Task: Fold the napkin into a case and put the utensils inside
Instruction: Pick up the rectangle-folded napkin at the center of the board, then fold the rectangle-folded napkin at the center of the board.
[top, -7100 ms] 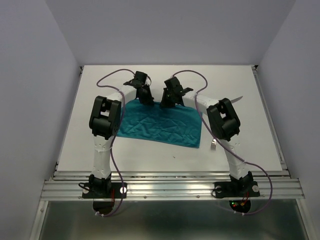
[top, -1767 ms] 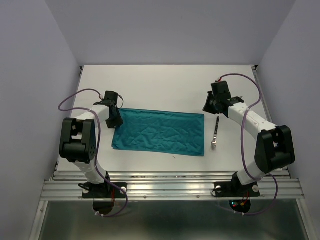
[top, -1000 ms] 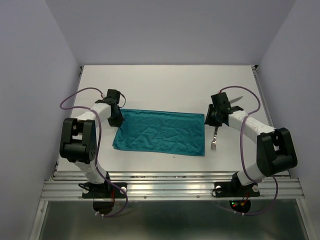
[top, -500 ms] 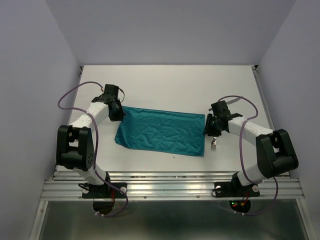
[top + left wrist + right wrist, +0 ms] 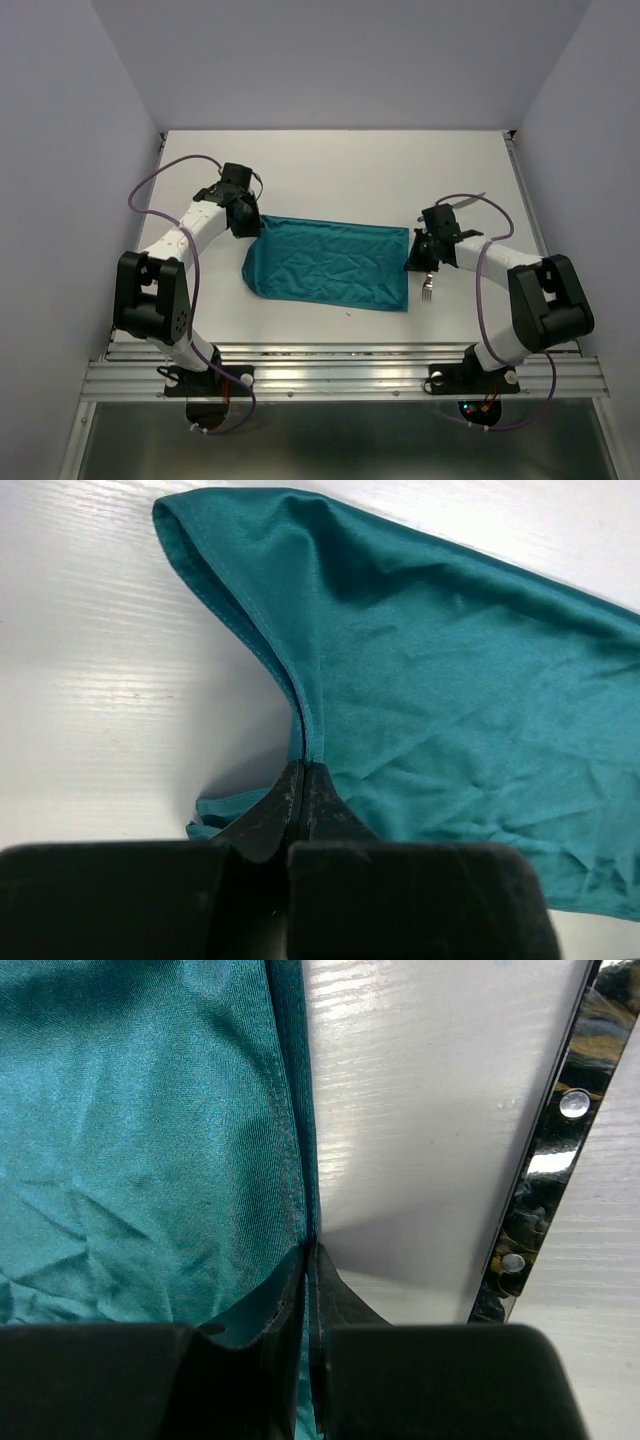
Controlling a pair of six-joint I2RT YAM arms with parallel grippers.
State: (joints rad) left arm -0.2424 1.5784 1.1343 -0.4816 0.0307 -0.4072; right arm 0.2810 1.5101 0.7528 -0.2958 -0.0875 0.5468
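Napkin left end has slid inward and lifted off the table since the earlier frames. The right arm has come down from beyond the napkin's far right corner to its right edge.

Napkin now: a wide teal rectangle, wrinkled, lying mid-table. It looks already folded at least once, layer count unclear. Still far wider than a fork-length pouch, so more folds are left.

Left gripper is at the napkin's far left corner. Its fingers are pressed together on the hem, and cloth is raised in a ridge up to the tips in the left wrist view.

Right gripper is at the napkin's right edge. Its fingers are closed with the hem running in between them, so it reads as pinching that edge.

Fork lies on the table just beside the napkin's right edge, outside the cloth, tines toward the near side.

Dark riveted strip lies near that same edge in the right wrist view. Probably a utensil handle, which one I cannot tell.

Knife is a thin pale sliver beyond the napkin's far right corner, too small to be sure.

Progress guess: early-middle. No case yet, no utensil inside.
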